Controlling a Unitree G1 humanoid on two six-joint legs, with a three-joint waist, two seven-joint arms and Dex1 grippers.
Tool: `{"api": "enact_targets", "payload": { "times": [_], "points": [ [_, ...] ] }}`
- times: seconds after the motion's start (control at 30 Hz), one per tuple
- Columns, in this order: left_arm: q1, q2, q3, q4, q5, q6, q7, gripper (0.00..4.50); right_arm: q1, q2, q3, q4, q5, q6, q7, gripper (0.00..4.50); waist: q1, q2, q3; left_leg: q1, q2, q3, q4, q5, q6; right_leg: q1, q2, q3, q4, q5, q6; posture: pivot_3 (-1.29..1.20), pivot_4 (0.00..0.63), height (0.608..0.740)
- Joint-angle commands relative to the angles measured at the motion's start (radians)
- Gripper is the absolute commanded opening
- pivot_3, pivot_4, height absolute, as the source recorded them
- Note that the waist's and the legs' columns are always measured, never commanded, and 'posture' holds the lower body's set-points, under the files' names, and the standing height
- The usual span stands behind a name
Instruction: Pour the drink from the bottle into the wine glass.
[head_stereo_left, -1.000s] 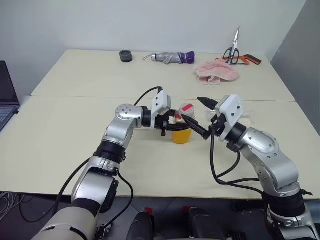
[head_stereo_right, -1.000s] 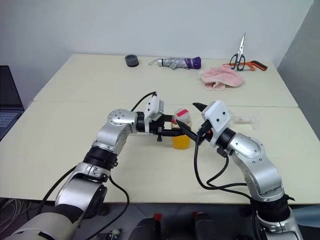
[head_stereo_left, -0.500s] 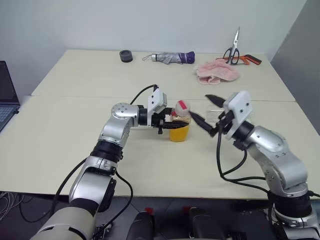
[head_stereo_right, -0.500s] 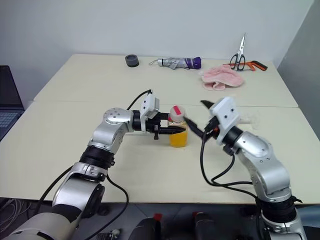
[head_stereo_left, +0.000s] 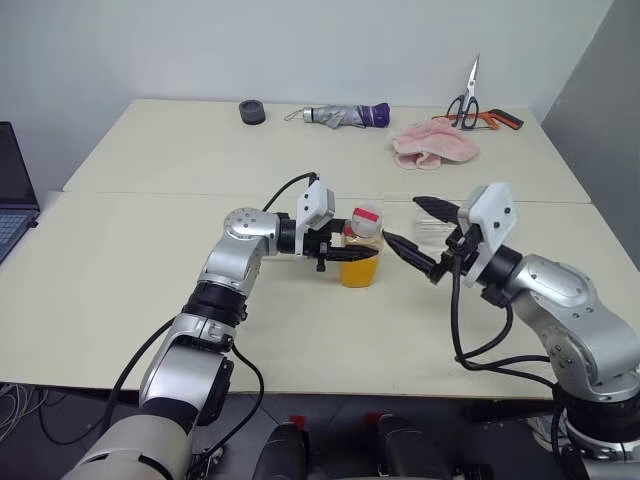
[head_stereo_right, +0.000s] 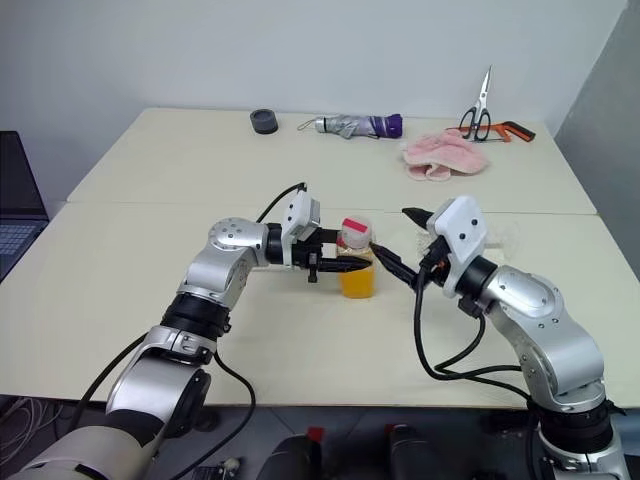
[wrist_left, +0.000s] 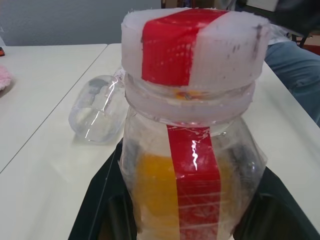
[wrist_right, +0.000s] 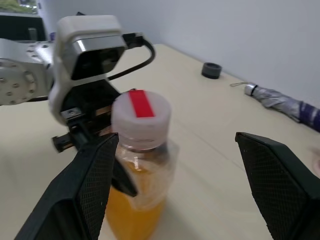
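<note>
Left eye view: left gripper (head_stereo_left: 345, 252) pinching the bottle (head_stereo_left: 361, 248), upright above the table (head_stereo_left: 120, 270), cap (head_stereo_left: 367, 215) on, drink (head_stereo_left: 360, 271) in the lower part. Right gripper (head_stereo_left: 420, 235) spread wide just beside the cap. Wine glass (head_stereo_left: 432, 222) lies on its side behind the bottle. Judgement: uncap first; centre right fingers on the cap, left grip firm, then stand the glass up.

Head stereo pair looked forward-down over the table (head_stereo_left: 120, 260). Both wrist cams sat close, facing the bottle (wrist_left: 192, 150) from opposite sides; all four views shared it.
</note>
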Motion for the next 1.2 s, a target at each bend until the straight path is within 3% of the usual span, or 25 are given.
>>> {"api": "enact_targets", "payload": {
  "times": [0.03, 0.47, 1.2],
  "points": [
    [-0.014, 0.0, 0.013, -0.03, -0.014, -0.012, -0.006, 1.79, -0.032, 0.01, 0.029, -0.049, 0.006, -0.006, -0.006, 3.98, 0.0, 0.0, 0.0, 0.0, 0.0, 0.0, 0.0, 0.0, 0.0, 0.0, 0.0, 0.0, 0.0, 0.0, 0.0, 0.0, 0.15, 0.74],
    [-0.022, -0.002, 0.012, -0.026, -0.011, -0.013, -0.008, 1.79, -0.125, 0.098, 0.152, 0.061, -0.165, -0.118, -0.068, 3.98, 0.0, 0.0, 0.0, 0.0, 0.0, 0.0, 0.0, 0.0, 0.0, 0.0, 0.0, 0.0, 0.0, 0.0, 0.0, 0.0, 0.15, 0.74],
    [-0.021, 0.002, 0.013, -0.024, -0.012, -0.015, -0.01, 1.79, -0.104, 0.093, 0.106, 0.091, -0.195, -0.136, -0.057, 3.98, 0.0, 0.0, 0.0, 0.0, 0.0, 0.0, 0.0, 0.0, 0.0, 0.0, 0.0, 0.0, 0.0, 0.0, 0.0, 0.0, 0.15, 0.74]
  ]
}}
